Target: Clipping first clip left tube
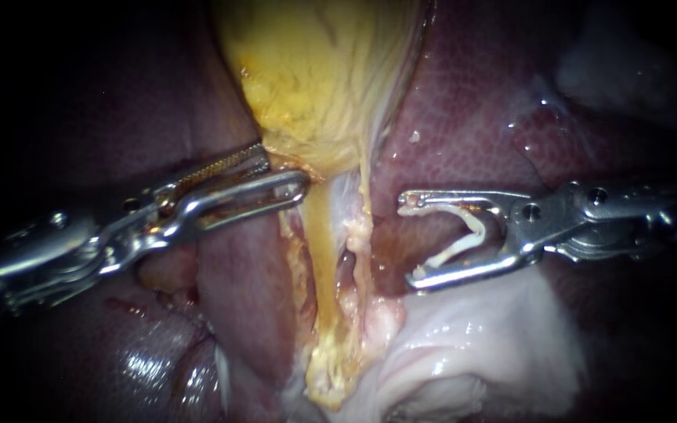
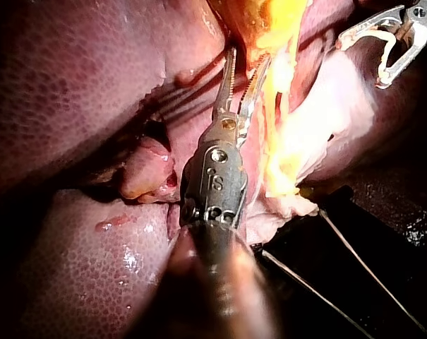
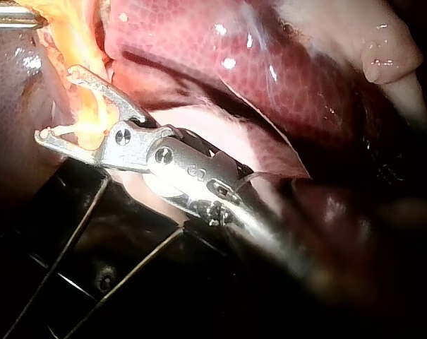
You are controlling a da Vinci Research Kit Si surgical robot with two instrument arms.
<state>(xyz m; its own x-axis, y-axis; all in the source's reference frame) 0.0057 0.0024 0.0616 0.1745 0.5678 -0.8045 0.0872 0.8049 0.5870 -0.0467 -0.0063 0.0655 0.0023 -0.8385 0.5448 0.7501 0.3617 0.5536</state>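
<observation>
The left tube (image 1: 319, 258) runs dead centre, a flat yellow ribbon dropping from the gallbladder's neck toward 6 o'clock, waxy and frayed at its lower end. Close on its 3 o'clock side hangs a pale strand (image 1: 360, 227), lumpy and wet, the two nearly touching.

And there's the clip (image 1: 457, 248), at 3 o'clock of both, near but clear of them. It's a thin white V, mouth facing the tubes and touching neither. The right instrument (image 1: 410, 241) carries it, steel jaws spread wide, one clip leg seated along each jaw.

From 9 o'clock the left instrument (image 1: 285, 174) comes in, one jaw toothed, the other a smooth slotted loop. They stand open at the lower edge of the gallbladder (image 1: 315, 70) right above the tube.

That gallbladder fills 12 o'clock: a mustard-yellow sac, wrinkled and veined, tapering downward. Around it lies the liver (image 1: 464, 117), dark maroon, finely pebbled, glossy. At 5 o'clock a white fold (image 1: 479, 337) of tissue gleams, smooth and slick.

In the right wrist view, yellow tissue shows through the gap of the wide jaws; whether it lies between or behind them, I cannot tell.
</observation>
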